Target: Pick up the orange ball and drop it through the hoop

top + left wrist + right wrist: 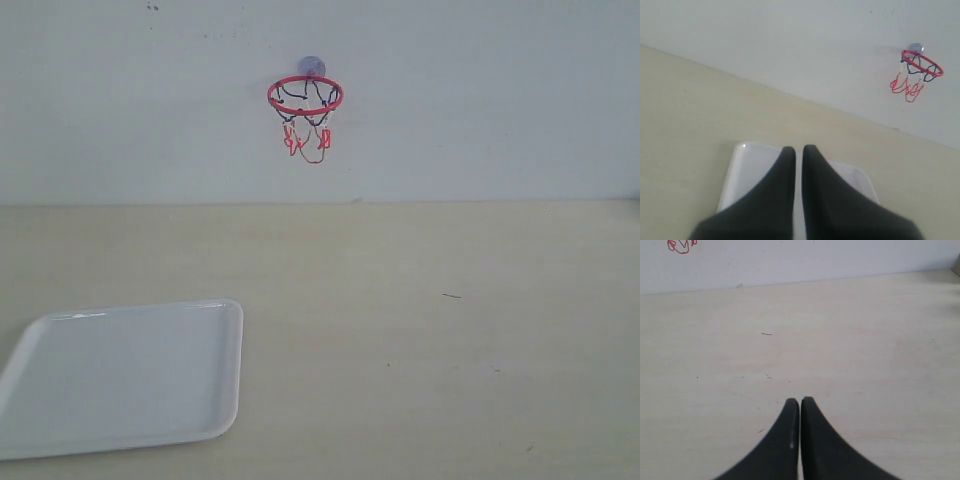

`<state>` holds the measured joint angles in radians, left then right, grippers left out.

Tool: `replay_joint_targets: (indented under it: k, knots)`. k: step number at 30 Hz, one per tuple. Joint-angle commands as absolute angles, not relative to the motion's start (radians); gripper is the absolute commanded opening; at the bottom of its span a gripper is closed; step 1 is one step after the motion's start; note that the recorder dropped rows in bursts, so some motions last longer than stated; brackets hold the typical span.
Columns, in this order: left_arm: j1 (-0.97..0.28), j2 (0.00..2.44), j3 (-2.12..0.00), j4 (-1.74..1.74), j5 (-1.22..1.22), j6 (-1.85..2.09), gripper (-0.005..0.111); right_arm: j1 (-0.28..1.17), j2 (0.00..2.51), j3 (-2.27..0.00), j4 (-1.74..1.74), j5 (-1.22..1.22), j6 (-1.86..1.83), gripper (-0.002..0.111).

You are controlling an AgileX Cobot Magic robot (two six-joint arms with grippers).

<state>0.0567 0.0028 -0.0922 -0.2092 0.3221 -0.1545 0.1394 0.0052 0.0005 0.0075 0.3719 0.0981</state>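
Note:
The hoop (305,95) hangs on the back wall by its greyish suction cup, with a red ring and a dangling net. It also shows in the left wrist view as the hoop (921,64), and only the net's red tip (681,246) enters the right wrist view. The orange ball is out of view in every frame. My left gripper (799,149) is shut with nothing in it, above the white tray (742,167). Over bare table, my right gripper (800,401) is shut and holds nothing. Neither gripper appears in the exterior view.
A white rectangular tray (125,375) lies at the front left of the beige table (430,330); nothing lies in it. The white wall (480,100) bounds the table at the back. A small dark mark (452,295) sits on the tabletop.

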Motion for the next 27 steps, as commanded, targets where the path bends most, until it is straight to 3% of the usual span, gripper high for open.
replay_joint_targets:
  k: [1,5,22,27]
  knots:
    - [0.06,0.0,-0.005,-0.167,0.25,-0.185,0.004,0.14,0.0,0.0,0.0,0.367,0.096,0.0]
    - [0.06,0.0,0.0,0.02,0.302,-0.394,0.004,0.14,0.0,0.0,0.0,0.367,0.096,0.0]
    - [0.06,0.0,0.0,0.022,0.307,-0.364,0.004,0.14,0.0,0.0,0.0,0.367,0.096,0.0]
    - [-0.001,0.0,0.0,0.022,0.307,-0.365,0.004,0.14,0.0,0.0,0.0,0.367,0.096,0.0]
